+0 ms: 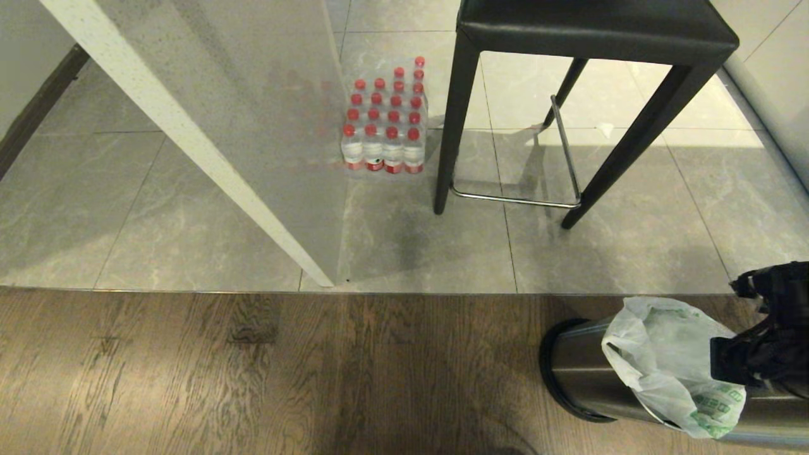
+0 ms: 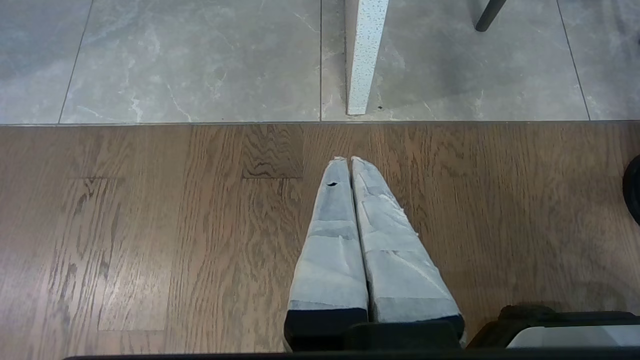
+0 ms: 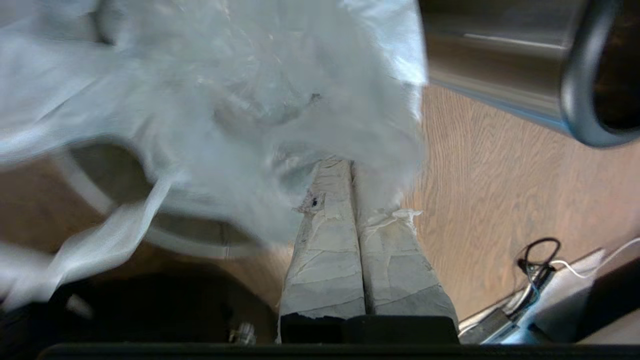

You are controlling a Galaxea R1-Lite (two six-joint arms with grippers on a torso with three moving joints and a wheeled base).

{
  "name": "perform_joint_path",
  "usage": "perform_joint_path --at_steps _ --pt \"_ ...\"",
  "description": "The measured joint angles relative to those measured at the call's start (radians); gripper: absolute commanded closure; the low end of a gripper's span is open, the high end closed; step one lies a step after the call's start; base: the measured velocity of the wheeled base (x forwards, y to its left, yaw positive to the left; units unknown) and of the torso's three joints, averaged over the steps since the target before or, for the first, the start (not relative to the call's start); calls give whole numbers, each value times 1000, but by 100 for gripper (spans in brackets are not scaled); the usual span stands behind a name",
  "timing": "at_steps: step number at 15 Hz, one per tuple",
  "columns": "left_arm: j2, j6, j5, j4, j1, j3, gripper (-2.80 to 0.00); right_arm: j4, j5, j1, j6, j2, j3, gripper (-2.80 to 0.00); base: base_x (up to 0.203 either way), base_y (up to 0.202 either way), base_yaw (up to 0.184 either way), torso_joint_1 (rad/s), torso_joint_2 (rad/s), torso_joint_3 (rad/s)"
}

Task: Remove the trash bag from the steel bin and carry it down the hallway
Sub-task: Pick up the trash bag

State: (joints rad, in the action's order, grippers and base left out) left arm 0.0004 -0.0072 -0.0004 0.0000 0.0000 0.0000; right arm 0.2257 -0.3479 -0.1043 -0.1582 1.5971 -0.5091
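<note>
Dark wood-plank floor [image 1: 253, 379] meets grey tile under a black stool [image 1: 594, 38], beside a pack of red-capped water bottles [image 1: 385, 120]. The steel bin [image 1: 581, 373] stands on the planks; the right gripper [image 3: 350, 167], fingers pinched on the trash bag [image 1: 670, 360], holds it above the rim, likely mid-extraction. The left gripper [image 2: 349, 161] hangs idle, fingers pressed together.

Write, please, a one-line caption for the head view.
Right gripper, shut on the thin translucent white trash bag, lifts it beside the upright brushed-steel bin.
</note>
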Motion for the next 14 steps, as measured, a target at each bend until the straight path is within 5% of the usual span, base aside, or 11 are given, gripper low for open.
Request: perform_joint_path --at_steps 6,12,13,14 --pt "0 0 0 0 0 0 0 138 -100 -7 23 298 -156 0 0 0 0 0 0 0" --pt "0 0 0 0 0 0 0 139 -116 -8 70 357 -175 0 0 0 0 0 0 0" --pt "0 0 0 0 0 0 0 132 -122 -8 74 349 -171 -280 0 0 0 0 0 0" --pt "0 0 0 0 0 0 0 125 -120 -8 76 337 -167 -280 0 0 0 0 0 0"
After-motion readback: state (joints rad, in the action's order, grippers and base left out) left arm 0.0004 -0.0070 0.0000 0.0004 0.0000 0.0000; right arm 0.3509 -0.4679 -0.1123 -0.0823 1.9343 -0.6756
